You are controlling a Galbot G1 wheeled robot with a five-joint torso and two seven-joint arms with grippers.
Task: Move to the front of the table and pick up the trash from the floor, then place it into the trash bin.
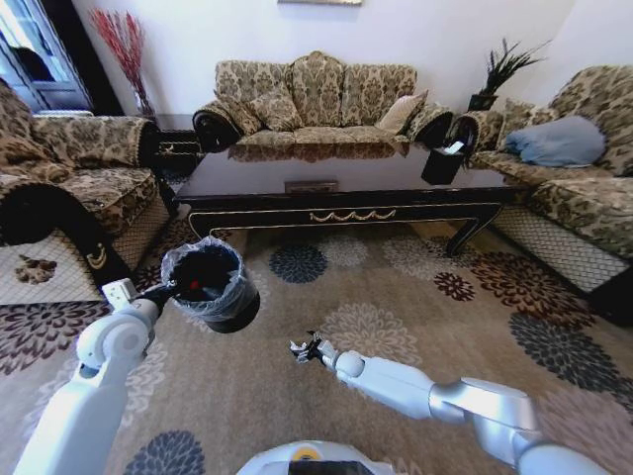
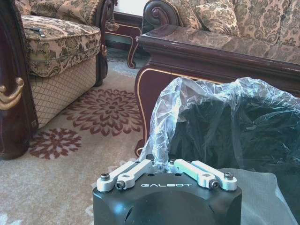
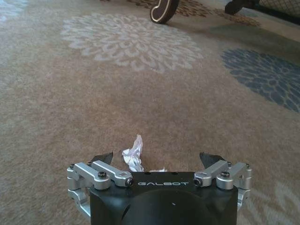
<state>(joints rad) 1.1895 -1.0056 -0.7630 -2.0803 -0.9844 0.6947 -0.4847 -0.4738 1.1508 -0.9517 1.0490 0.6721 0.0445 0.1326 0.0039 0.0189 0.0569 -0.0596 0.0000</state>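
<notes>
Left gripper: its jaws are together on the liner of the bin, which it holds up off the carpet.
Bin: it hangs tilted, mouth up; something red lies inside.
Right gripper: low over the carpet, jaws apart.
Trash: a white crumpled scrap lies between the open jaws, nearer to one of them.
Risk, scrap: I think the jaws can close beside it or push it away, because it is small, light and off centre.
Risk, bin: the thin liner can slip or tear, and then the bin drops or spills.
Risk, carpet: the jaws can catch the pile when they go lower.
</notes>
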